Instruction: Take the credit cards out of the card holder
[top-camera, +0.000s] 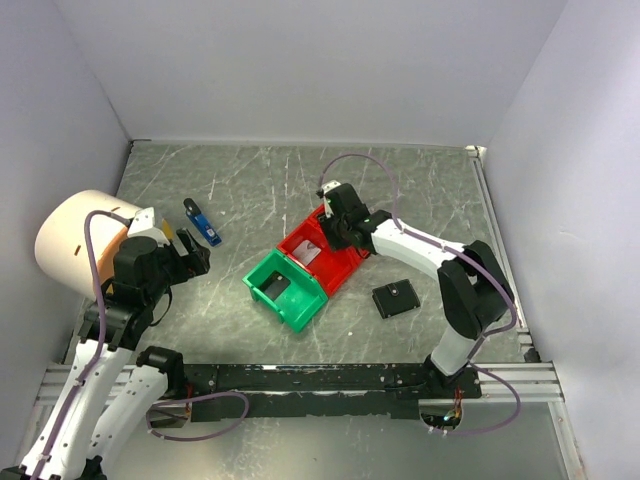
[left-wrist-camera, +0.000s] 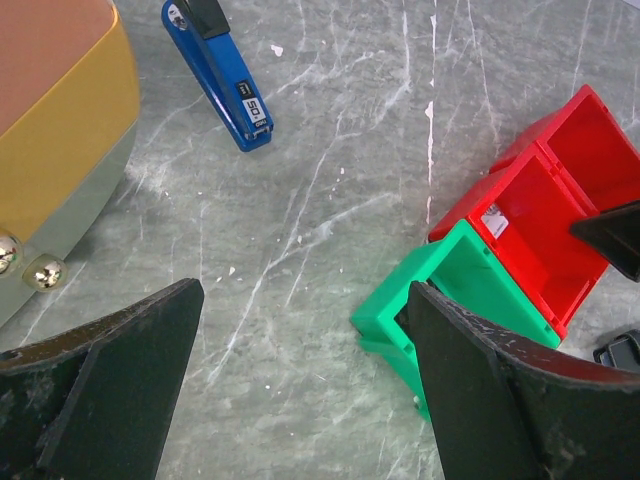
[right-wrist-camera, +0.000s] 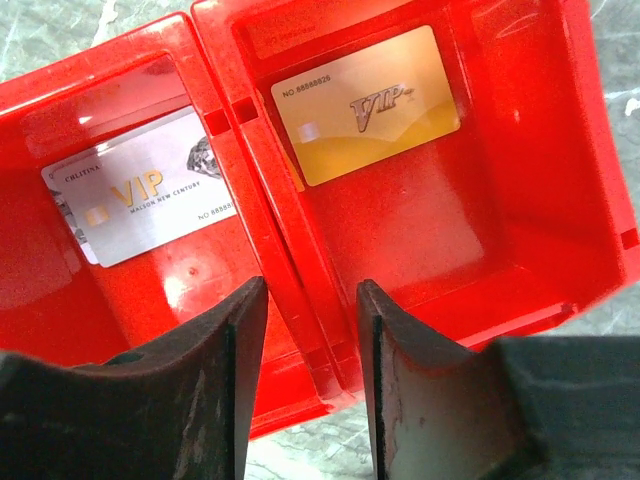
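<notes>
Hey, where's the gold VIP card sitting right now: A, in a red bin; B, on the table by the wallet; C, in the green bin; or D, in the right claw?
A: the gold card lies flat on the floor of a red bin.

Red bins (right-wrist-camera: 520, 200): glossy moulded plastic, reflecting light; silver card (right-wrist-camera: 140, 200) and gold card (right-wrist-camera: 370, 105): smooth plastic with slight sheen. Table (left-wrist-camera: 330, 200): grey-green stone-look surface, scratched white. Right pincer (right-wrist-camera: 312, 300): matt black, scuffed pale at the edges.
</notes>
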